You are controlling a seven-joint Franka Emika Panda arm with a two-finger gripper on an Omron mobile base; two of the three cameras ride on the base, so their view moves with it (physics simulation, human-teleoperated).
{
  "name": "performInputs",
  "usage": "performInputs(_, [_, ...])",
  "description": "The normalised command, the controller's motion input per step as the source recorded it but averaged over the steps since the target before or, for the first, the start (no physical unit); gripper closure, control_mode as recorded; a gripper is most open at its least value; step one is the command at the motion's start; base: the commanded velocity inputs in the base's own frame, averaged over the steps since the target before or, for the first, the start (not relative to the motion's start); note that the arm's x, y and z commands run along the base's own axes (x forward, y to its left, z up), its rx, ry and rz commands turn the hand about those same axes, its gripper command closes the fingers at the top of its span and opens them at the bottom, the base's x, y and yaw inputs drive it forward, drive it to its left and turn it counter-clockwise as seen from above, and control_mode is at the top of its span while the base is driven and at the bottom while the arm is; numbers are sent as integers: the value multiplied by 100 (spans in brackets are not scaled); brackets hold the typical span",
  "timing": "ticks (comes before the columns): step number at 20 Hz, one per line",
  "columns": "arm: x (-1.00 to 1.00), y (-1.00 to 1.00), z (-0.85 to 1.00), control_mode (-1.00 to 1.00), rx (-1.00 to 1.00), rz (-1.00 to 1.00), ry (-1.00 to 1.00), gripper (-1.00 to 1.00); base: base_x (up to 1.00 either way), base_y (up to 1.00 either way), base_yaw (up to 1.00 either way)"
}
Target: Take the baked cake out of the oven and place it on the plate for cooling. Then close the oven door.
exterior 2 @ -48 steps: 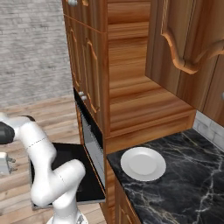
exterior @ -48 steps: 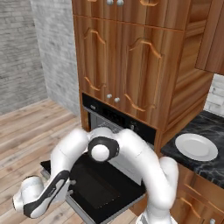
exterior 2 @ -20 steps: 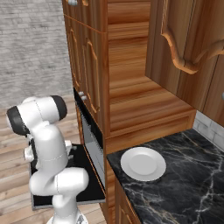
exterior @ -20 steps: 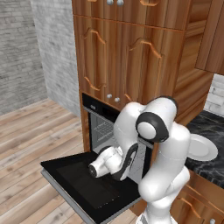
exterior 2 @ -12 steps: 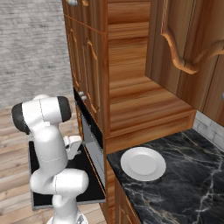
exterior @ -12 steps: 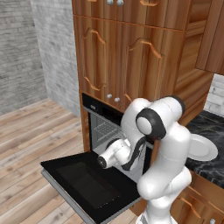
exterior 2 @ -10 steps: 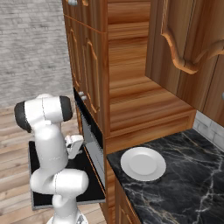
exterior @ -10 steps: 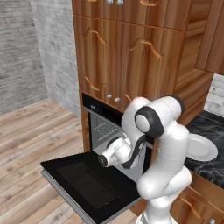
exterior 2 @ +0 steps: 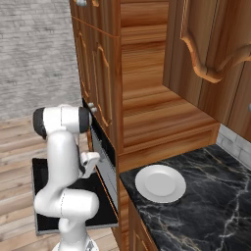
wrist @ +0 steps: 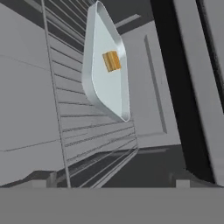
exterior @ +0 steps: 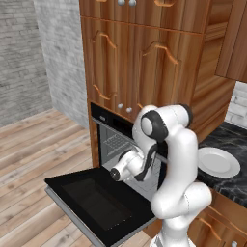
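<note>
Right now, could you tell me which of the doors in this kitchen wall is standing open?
The wide black oven door with the dark glass window; it lies folded down flat, while the brown wooden cabinet doors above stay shut.

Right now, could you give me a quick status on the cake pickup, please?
End effector open, empty, at the oven mouth. Cake on tray on the rack, untouched. Oven door down; plate bare. Path unobstructed.

The robot's white arm is blocking much of the oven cavity in the left base view, while the counter is running off the right base view's edge. The cake is appearing too small for detail.
</note>
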Motion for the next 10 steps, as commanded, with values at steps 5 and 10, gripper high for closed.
performInputs(5, [40,0,-47,-100,-3,0,1,-100,0,0,0])
performInputs(10, [47,0,-42,-100,-6,0,0,-100,0,0,0])
